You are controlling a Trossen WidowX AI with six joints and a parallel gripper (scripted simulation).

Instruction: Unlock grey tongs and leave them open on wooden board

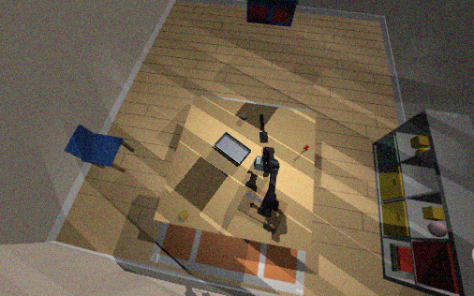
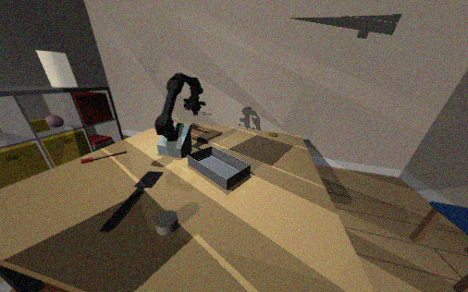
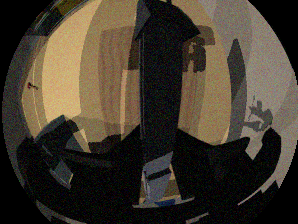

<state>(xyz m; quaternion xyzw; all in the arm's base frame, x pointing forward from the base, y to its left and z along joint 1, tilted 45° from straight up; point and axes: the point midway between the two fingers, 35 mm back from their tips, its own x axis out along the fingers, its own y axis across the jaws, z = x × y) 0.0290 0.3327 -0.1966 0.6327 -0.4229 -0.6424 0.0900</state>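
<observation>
The tongs (image 3: pixel 161 80) run as a long, dark strip up the middle of the wrist view, wider at the far end, with a grey-blue lit part near the bottom. My gripper (image 2: pixel 197 111) (image 3: pixel 153 126) is shut on them, one black finger on each side. It is bent downward above the wooden board (image 1: pixel 246 205) (image 2: pixel 212 135) (image 3: pixel 112 75). In the top and exterior views the tongs are too small and dark to tell whether they stand open. The roasting tin (image 1: pixel 232 148) (image 2: pixel 240 178) holds nothing that I can see.
A black spatula (image 1: pixel 263 136) (image 2: pixel 128 204) lies beyond the arm's base. A grey round thing (image 1: pixel 244 116) (image 2: pixel 166 223) stands near it. A red-handled tool (image 1: pixel 305 147) (image 2: pixel 87 160) lies to one side. A small yellow thing (image 1: pixel 184 215) (image 2: pixel 273 134) is near the table edge.
</observation>
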